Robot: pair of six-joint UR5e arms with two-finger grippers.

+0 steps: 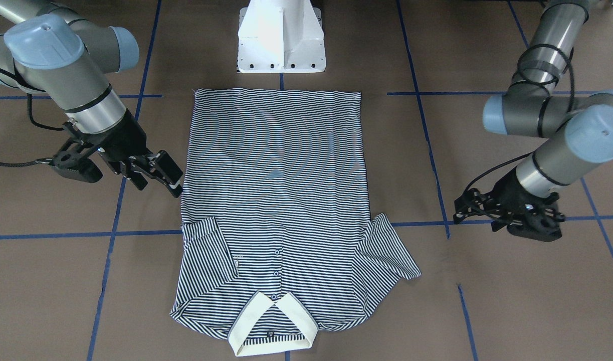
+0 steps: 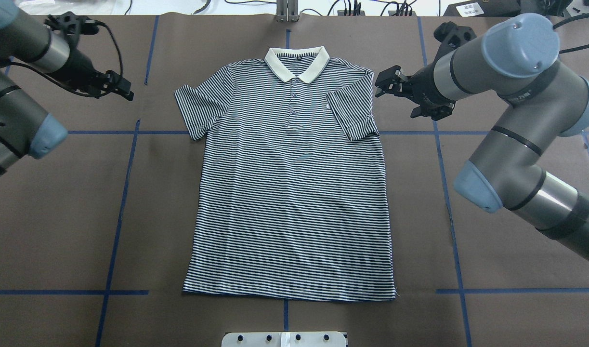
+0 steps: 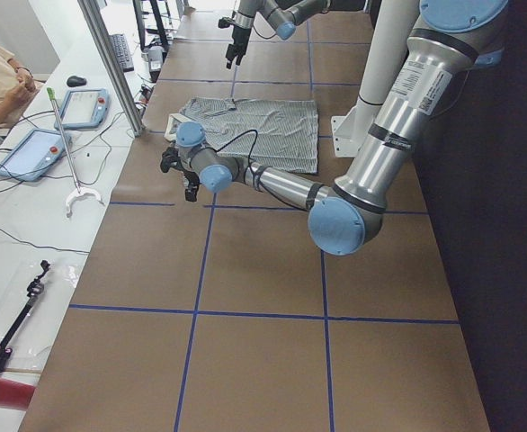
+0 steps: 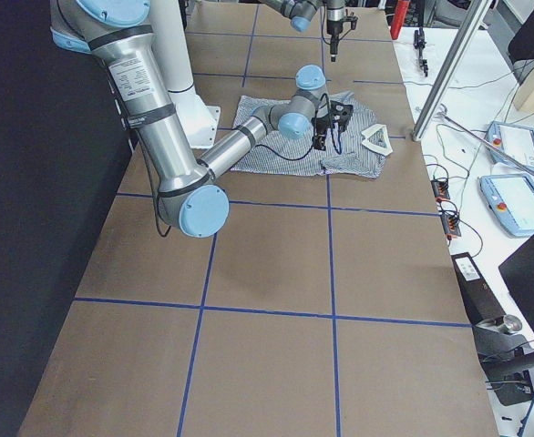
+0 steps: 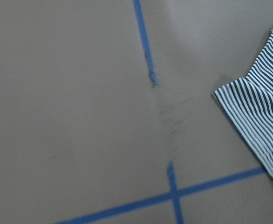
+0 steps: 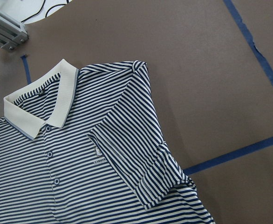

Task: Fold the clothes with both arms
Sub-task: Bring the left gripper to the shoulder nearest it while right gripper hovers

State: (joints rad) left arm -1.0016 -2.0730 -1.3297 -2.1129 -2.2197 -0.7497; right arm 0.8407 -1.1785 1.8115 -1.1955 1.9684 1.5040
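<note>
**Item: striped polo shirt, laid flat on counter, one sleeve turned in**

- Polo shirt (image 2: 289, 193): navy-and-white stripes, lying face up and spread smooth at the middle of the brown counter (image 2: 58, 217). The cream collar (image 2: 296, 62) is at the far edge from the robot, and the hem is nearest the white pedestal (image 1: 281, 35). The buttoned placket (image 2: 294, 103) and chest patch (image 2: 326, 107) are visible.
- Sleeve on the robot's right (image 2: 354, 113): folded inward, lying on the chest beside the patch.
- Sleeve on the robot's left (image 2: 198, 106): spread outward, flat on the counter.
- Right tool (image 2: 382, 84): fingers apart and holding nothing. It hovers beside the shirt's right edge, near the folded sleeve. It does not touch the cloth.
- Left tool (image 2: 118, 86): holding nothing, over bare counter and well apart from the spread sleeve. Its fingers are apart.
- Counter markings: blue tape lines (image 2: 118, 212) forming a grid. One cross line passes under the shirt at sleeve level.
</note>
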